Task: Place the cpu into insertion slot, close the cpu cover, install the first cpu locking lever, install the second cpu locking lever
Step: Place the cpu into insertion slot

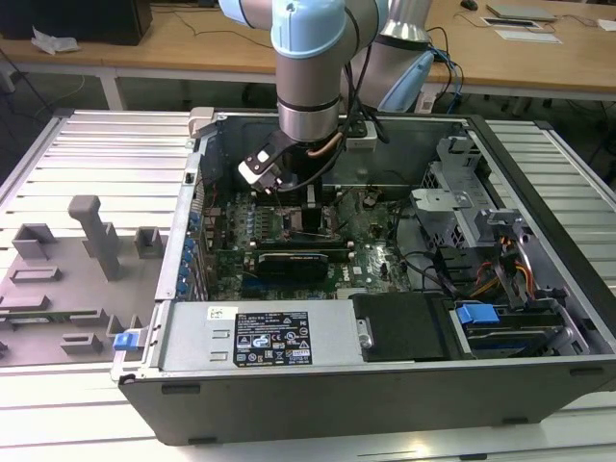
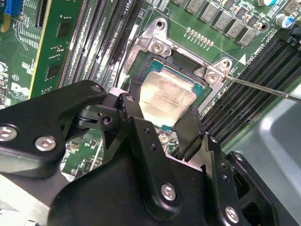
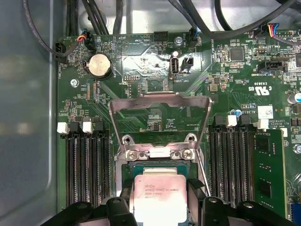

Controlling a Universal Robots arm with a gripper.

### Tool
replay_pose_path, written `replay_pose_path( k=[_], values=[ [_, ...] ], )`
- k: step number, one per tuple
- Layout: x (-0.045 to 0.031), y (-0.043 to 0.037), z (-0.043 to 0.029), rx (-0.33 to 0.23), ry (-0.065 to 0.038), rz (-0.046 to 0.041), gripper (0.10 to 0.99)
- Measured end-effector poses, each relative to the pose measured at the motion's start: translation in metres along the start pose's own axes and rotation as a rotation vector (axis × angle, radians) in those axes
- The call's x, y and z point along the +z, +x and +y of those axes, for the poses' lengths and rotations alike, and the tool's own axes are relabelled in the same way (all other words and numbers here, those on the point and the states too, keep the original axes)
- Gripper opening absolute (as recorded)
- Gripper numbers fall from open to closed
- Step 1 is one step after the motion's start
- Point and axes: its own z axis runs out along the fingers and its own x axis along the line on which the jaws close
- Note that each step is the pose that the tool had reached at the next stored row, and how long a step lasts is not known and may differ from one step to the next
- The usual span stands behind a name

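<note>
Arm: in the exterior view it reaches down into the open computer case (image 1: 385, 380), and the gripper (image 1: 310, 207) is low over the green board.
Jaws: closed against two opposite edges of the cpu (image 2: 167, 96), one black finger (image 2: 133, 109) on each side.
Cpu place: directly over the insertion slot (image 2: 169, 63); it cannot be told if it is fully seated.
Cpu direction: flat, the pale metal top faces up, and its edges run parallel to the slot's rim; it is nearly square, with no clear long axis.
First wrist view: the cpu cover (image 3: 160, 98) stands open beyond the slot, between two banks of memory slots (image 3: 87, 169).
Second wrist view: a thin locking lever (image 2: 263, 88) sticks out sideways from the slot's corner.
</note>
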Motion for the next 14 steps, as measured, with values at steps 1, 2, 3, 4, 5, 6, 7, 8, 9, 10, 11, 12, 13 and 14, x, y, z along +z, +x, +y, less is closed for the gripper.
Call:
replay_pose_path(
  k=[1, 2, 3, 4, 5, 6, 7, 8, 9, 10, 11, 12, 13, 14],
  values=[
    [-0.0006, 0.0000, 0.0001, 0.000, 0.000, 0.0002, 0.541],
    [-0.0013, 0.0000, 0.0001, 0.000, 0.000, 0.0000, 0.541],
    [-0.0019, 0.0000, 0.0001, 0.000, 0.000, -0.0002, 0.541],
    [-0.0019, 0.0000, 0.0002, 0.000, 0.000, 0.0000, 0.541],
    [-0.0019, 0.0000, 0.0002, 0.000, 0.000, 0.0000, 0.541],
    [-0.0020, 0.0000, 0.0002, -0.004, 0.000, 0.0003, 0.541],
    [-0.0019, 0.0000, 0.0003, -0.012, 0.000, 0.0008, 0.541],
    [-0.0019, 0.0000, 0.0003, -0.015, 0.000, 0.0011, 0.541],
    [-0.0017, 0.0000, 0.0004, -0.020, 0.000, 0.0015, 0.541],
    [-0.0016, 0.0000, 0.0005, -0.022, 0.001, 0.0015, 0.541],
    [-0.0014, 0.0000, 0.0004, -0.023, 0.001, 0.0016, 0.541],
    [-0.0006, 0.0000, 0.0004, -0.023, 0.001, 0.0016, 0.541],
    [-0.0005, -0.0001, 0.0004, -0.023, 0.001, 0.0015, 0.541],
    [-0.0005, -0.0001, 0.0004, -0.023, 0.001, 0.0015, 0.541]
  ],
)
